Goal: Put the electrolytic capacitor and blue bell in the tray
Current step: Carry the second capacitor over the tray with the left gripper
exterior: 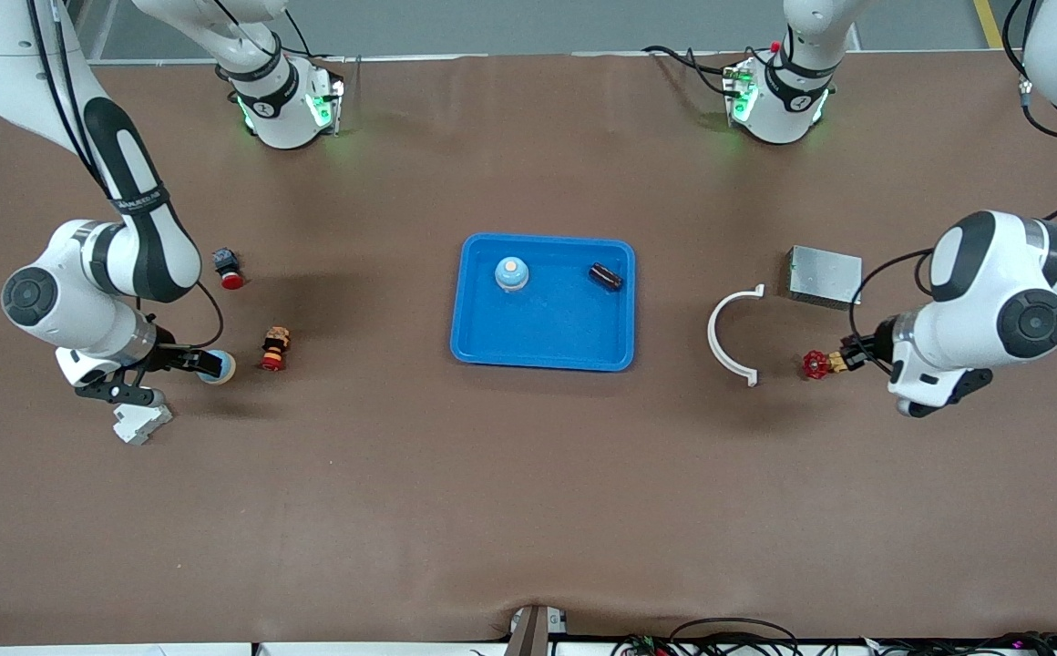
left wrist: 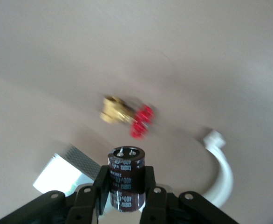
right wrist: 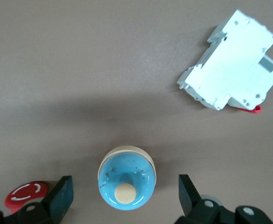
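The bright blue tray (exterior: pixel 492 342) lies mid-table with a blue bell (exterior: pixel 511 272) and a dark capacitor (exterior: pixel 606 276) in it. Another blue bell (exterior: pixel 219 366) stands on the table toward the right arm's end. My right gripper (exterior: pixel 205 363) is open with a finger on each side of it, not touching; the right wrist view shows the gripper (right wrist: pixel 125 192) and the bell (right wrist: pixel 126 183). My left gripper (exterior: pixel 849 355) is near the red valve (exterior: pixel 815 364), shut on a dark electrolytic capacitor (left wrist: pixel 126 170); the left wrist view shows the gripper (left wrist: pixel 126 183).
A white circuit breaker (exterior: pixel 141 422) (right wrist: pixel 229 74) and two red push buttons (exterior: pixel 274 349) (exterior: pixel 230 268) lie near the right gripper. A white curved clamp (exterior: pixel 729 333) (left wrist: pixel 222 172), the valve (left wrist: pixel 141 122) and a grey metal box (exterior: pixel 824 275) lie near the left gripper.
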Available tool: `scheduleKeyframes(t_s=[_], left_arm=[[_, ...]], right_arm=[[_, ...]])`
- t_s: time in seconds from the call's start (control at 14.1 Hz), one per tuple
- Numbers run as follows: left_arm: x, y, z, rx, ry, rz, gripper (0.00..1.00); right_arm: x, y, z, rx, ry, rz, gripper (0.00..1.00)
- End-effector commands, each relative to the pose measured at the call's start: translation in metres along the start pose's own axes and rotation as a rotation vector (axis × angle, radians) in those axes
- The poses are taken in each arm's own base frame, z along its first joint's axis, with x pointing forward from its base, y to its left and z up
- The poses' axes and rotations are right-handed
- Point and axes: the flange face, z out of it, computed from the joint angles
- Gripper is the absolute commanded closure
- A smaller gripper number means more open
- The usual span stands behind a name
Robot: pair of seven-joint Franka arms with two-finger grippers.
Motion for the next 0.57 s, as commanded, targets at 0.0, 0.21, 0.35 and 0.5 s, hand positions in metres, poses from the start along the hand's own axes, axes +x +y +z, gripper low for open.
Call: scheduleKeyframes(t_s=[0.0, 0.21, 0.35, 0.5], left_arm=[[-0.033, 0.035, -0.011, -0.031, -0.03, -0.048, 1.0], [-0.083, 0.094, -0.016, -0.033, -0.015, -0.052, 1.0], [-0.122, 0.137, -0.014, -0.027, 0.013, -0.059, 1.0], [-0.151, 0.169, -0.006, -0.048, 0.022, -0.097, 1.0]], right_arm=[[-0.007, 0.001, 0.01, 0.018, 0.003, 0.009, 0.0], [-0.014, 0.0, 0.021, 0.016, 0.013, 0.007, 0.0], [-0.014, 0.0, 0.023, 0.015, 0.014, 0.007, 0.0], [-0.014, 0.0, 0.029, 0.014, 0.019, 0.007, 0.0]])
